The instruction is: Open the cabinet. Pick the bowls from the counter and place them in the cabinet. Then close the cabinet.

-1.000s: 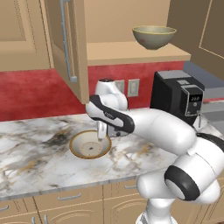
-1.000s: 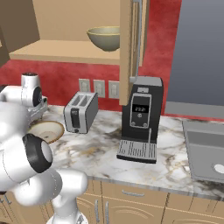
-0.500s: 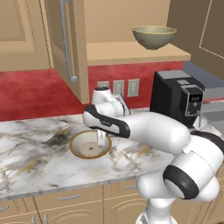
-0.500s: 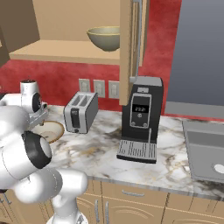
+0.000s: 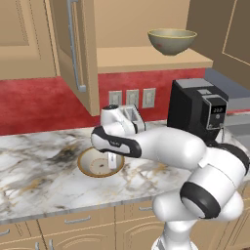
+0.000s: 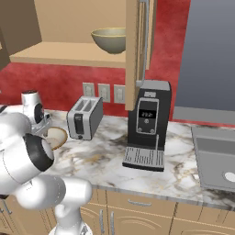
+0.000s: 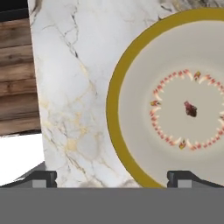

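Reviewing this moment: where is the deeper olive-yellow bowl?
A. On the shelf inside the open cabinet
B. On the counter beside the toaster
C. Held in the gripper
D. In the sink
A. The olive-yellow bowl sits on the shelf of the open cabinet, while the open gripper hangs over the tan-rimmed bowl on the counter.

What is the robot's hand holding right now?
Nothing. The open gripper hangs over the shallow bowl's rim, one fingertip outside, one inside, not squeezing it.
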Robot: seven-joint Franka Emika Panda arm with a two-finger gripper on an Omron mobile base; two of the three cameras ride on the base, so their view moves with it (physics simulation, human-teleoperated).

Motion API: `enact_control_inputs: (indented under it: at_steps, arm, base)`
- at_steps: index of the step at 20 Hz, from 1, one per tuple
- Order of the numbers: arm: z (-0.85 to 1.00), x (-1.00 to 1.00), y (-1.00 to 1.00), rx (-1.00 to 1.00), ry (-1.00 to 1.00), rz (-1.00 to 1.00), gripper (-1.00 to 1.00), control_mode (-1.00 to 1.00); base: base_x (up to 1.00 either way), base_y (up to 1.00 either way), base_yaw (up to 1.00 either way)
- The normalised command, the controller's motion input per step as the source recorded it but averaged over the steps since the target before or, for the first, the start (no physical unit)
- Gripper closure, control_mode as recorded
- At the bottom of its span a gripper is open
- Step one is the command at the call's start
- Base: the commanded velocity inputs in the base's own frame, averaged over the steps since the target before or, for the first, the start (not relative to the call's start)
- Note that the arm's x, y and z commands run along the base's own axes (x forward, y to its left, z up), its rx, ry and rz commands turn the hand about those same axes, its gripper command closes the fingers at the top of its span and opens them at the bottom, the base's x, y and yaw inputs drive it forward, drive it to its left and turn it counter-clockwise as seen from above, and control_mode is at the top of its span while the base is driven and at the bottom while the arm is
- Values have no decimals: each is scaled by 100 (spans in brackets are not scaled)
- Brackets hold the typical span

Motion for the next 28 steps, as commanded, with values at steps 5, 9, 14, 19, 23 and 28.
enact_control_inputs:
  at_steps: [5, 9, 14, 19, 23, 28]
  arm:
    - [-23, 13, 0, 0, 0, 0, -100, -100]
    - [-30, 12, 0, 0, 0, 0, -100, -100]
    - [-28, 5, 2, 0, 0, 0, -100, -100]
    - [-16, 0, 12, 0, 0, 0, -100, -100]
    - [-6, 0, 16, 0, 0, 0, -100, -100]
    - [-17, 0, 14, 0, 0, 0, -100, -100]
  base:
    - [0, 0, 0]
    - [0, 0, 0]
    - [0, 0, 0]
    - [0, 0, 0]
    - [0, 0, 0]
    - [0, 0, 0]
